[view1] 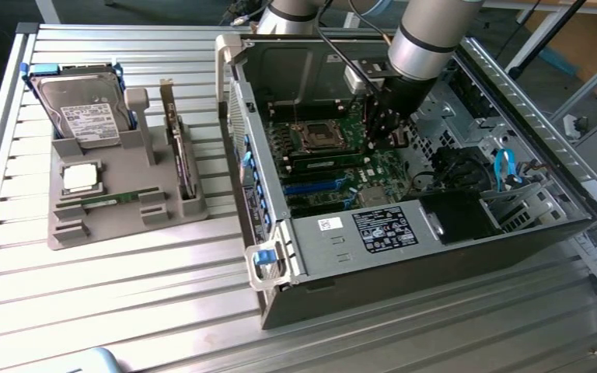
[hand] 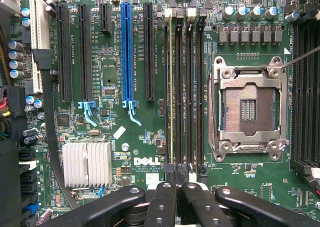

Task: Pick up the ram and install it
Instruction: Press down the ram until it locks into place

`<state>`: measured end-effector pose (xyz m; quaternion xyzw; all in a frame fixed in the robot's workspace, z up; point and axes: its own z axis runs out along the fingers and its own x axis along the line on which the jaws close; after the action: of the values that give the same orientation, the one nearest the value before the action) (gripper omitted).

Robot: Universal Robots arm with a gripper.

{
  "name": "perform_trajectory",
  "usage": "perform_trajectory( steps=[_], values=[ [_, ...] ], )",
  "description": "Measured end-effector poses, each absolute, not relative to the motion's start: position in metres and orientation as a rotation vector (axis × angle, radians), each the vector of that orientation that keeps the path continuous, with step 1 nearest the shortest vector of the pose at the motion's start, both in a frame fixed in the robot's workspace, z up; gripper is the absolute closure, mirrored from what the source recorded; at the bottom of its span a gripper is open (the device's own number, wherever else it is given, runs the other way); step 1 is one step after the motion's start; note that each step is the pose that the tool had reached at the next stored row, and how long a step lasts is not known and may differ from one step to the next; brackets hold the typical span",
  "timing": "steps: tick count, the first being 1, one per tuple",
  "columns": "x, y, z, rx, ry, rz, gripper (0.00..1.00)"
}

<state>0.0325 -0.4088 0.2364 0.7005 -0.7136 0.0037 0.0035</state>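
Closed tool point(hand: 172, 187) over ram point(hand: 171, 97) (seated), case walls point(view1: 239, 124) near

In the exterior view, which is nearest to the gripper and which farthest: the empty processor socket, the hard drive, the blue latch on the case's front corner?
From the gripper, inside the open case:
1. Processor socket, just beside it on the motherboard.
2. Blue latch, on the case's near corner.
3. Hard drive, upright in the grey holder at the exterior view's left.

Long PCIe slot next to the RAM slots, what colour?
Black slot; the next one over is blue, with a light-blue latch at its end. Wrist view shows it best.
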Motion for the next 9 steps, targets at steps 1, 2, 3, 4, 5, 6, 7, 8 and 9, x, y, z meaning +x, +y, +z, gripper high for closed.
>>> perform_trajectory(
  steps=[1, 2, 3, 4, 5, 6, 7, 8, 9],
  values=[
    [0.0325, -0.4088, 0.2364, 2.196, -2.237, 0.012, 0.89],
    [0.0325, -0.4088, 0.2364, 2.196, -2.237, 0.012, 0.89],
    [0.0325, -0.4088, 0.2361, 2.196, -2.237, 0.011, 0.89],
    [0.0325, -0.4087, 0.2357, 2.196, -2.237, 0.011, 0.89],
    [0.0325, -0.4088, 0.2354, 2.196, -2.237, 0.011, 0.89],
    [0.0325, -0.4088, 0.2350, 2.196, -2.237, 0.012, 0.89],
    [0.0325, -0.4088, 0.2346, 2.196, -2.237, 0.011, 0.89],
    [0.0325, -0.4088, 0.2343, 2.196, -2.237, 0.012, 0.89],
    [0.0325, -0.4088, 0.2343, 2.196, -2.237, 0.012, 0.89]
  ],
)
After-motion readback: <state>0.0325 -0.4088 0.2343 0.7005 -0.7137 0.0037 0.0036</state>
